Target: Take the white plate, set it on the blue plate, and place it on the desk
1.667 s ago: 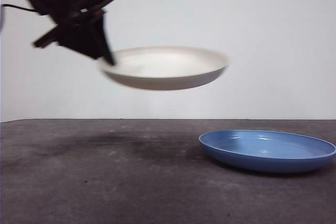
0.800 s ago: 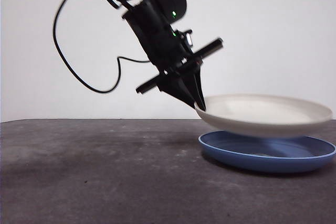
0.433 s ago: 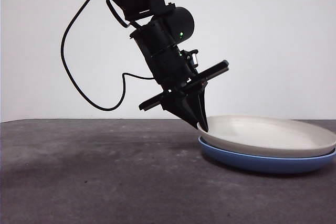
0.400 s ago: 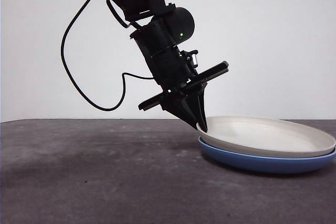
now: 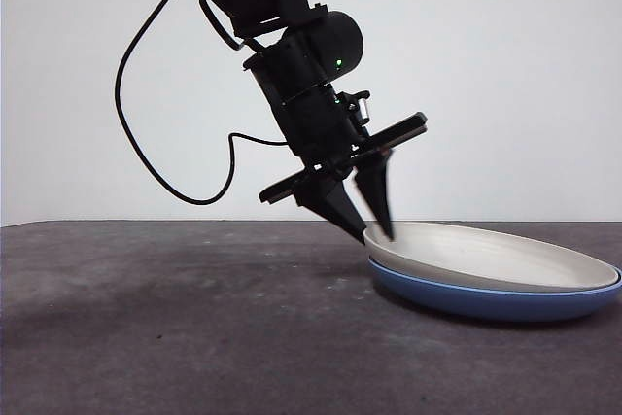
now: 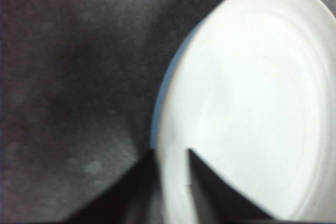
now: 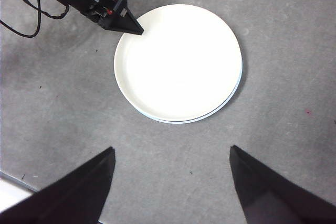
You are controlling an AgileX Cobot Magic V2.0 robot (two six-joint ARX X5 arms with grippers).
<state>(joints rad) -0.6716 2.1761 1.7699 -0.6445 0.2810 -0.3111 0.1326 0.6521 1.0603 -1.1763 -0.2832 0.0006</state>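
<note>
At the nine o'clock edge of the stacked plates in the front view, the left gripper (image 5: 374, 225) points down at a slant, its forearm leaning up toward eleven o'clock with a black cable (image 5: 146, 133) looping behind it. Its two black jaws stand a little apart, one on either side of the rim of the white plate (image 5: 486, 255); the left wrist view shows the rim running between them, but blur hides whether either jaw touches it.

The white plate lies nested in the blue plate (image 5: 496, 303), tilted slightly, its gripper-side edge a little higher. Only a thin blue crescent (image 6: 157, 103) shows past the cream rim in the left wrist view, and a thin blue line along the four o'clock edge in the right wrist view. The blue plate sits on the dark grey desk (image 5: 175, 328).

High over the desk, the right gripper (image 7: 170, 187) hangs with its jaws spread wide, holding nothing, looking down on the white plate (image 7: 178, 61) and the left gripper (image 7: 134, 27) at its ten o'clock rim.
</note>
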